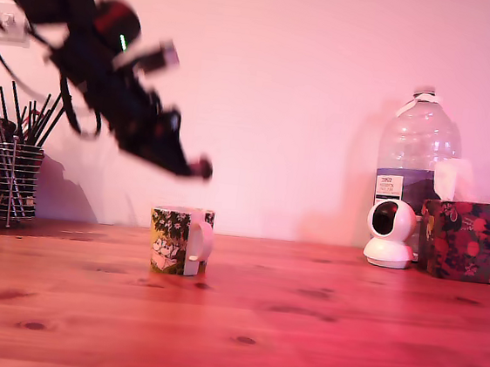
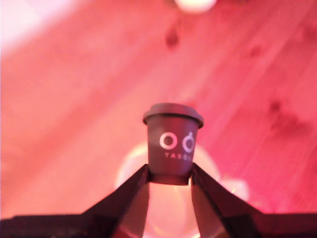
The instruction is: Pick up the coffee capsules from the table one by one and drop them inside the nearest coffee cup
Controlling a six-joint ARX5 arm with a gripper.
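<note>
gripper (image 2: 170,174): clamped on the coffee capsule (image 2: 173,144), fingers pinching its narrow end, wider rimmed end pointing away from the wrist
capsule position: in the air above the coffee cup (image 1: 179,240); wrist view shows the cup's pale round mouth right behind and below the capsule
arm: comes down from 10 o'clock in the exterior view, tip hanging just above the cup at roughly its 1 o'clock, blurred
risk 1: tip looks offset toward the handle side; release now may clip the rim and bounce onto the table (image 1: 317,331)
risk 2: grip sits only on the capsule's narrow end, so it could pivot or slip out early
risk 3: dropping lower on that angle could knock the light cup
capsule: dark grey-brown, tapered, smooth, flat lipped end, pale ring logo
cup: short, glossy ceramic look, leafy print, white handle
table: reddish planks, dark knots, hard surface, capsule would roll
</note>
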